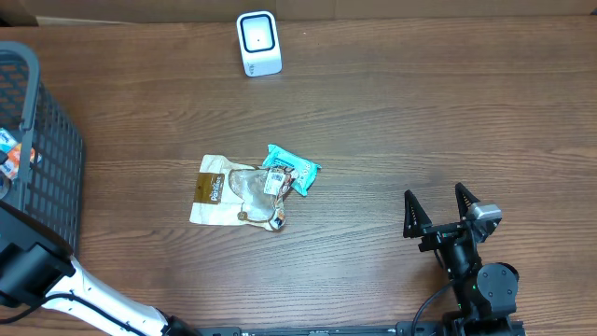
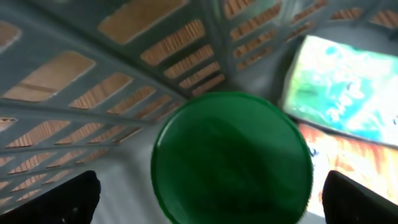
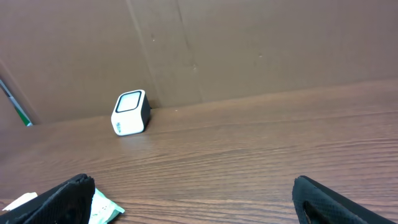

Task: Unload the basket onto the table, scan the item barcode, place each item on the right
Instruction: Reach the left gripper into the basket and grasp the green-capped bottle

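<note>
Partly, a green lid (image 2: pixel 231 158) covers blurred packets (image 2: pixel 345 87).

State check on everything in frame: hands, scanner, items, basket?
Left hand, open, empty, inside the basket over a green lid.
Right hand, open, empty, above the table.
Scanner, upright at the far edge, untouched.
Pouch, lying flat mid-table.
Teal packet, lying against the pouch.
Basket, at the table's left end, holds the lid and snack packs.

Green lid (image 2: pixel 231 158) — blurred, basket (image 1: pixel 56 149) cut off at frame edge
</note>
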